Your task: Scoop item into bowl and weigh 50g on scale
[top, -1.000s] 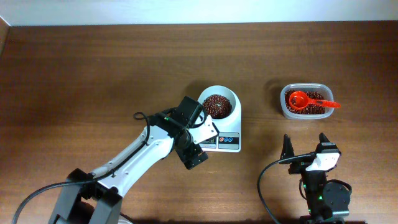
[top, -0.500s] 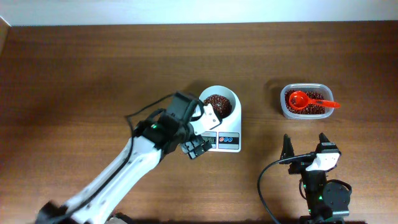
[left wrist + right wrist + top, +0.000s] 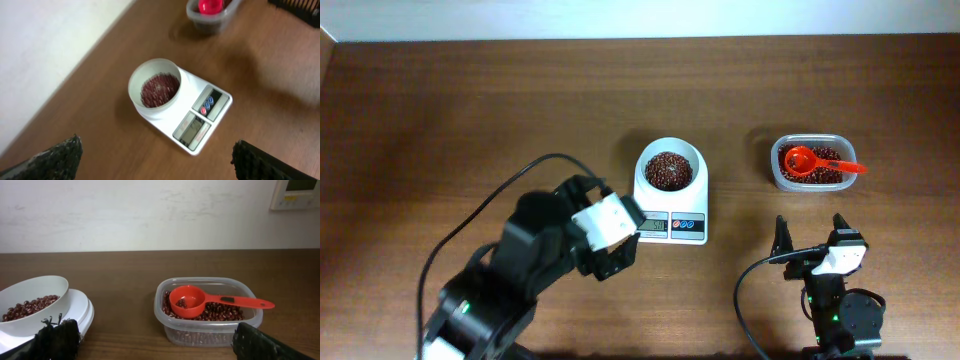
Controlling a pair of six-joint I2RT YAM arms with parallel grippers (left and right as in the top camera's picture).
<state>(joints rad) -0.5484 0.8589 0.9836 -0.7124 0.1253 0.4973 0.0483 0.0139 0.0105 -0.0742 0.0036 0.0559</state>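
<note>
Small round white bowl (image 3: 699,162) of dark red beans (image 3: 669,171) on flat white scale (image 3: 690,227), screen (image 3: 653,225) too blurry to read, left hand (image 3: 165,165) and right hand (image 3: 160,340) both wide apart, empty

scale display (image 3: 192,131): its numbers are looking too small and blurry to read.
tub (image 3: 212,24): the picture's top edge is cutting it off.
scale (image 3: 85,312): all of it is inside the picture.

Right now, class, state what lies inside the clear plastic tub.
Reddish-brown beans and a red scoop, its handle resting on the tub rim. Beans under the scoop are covered.
</note>
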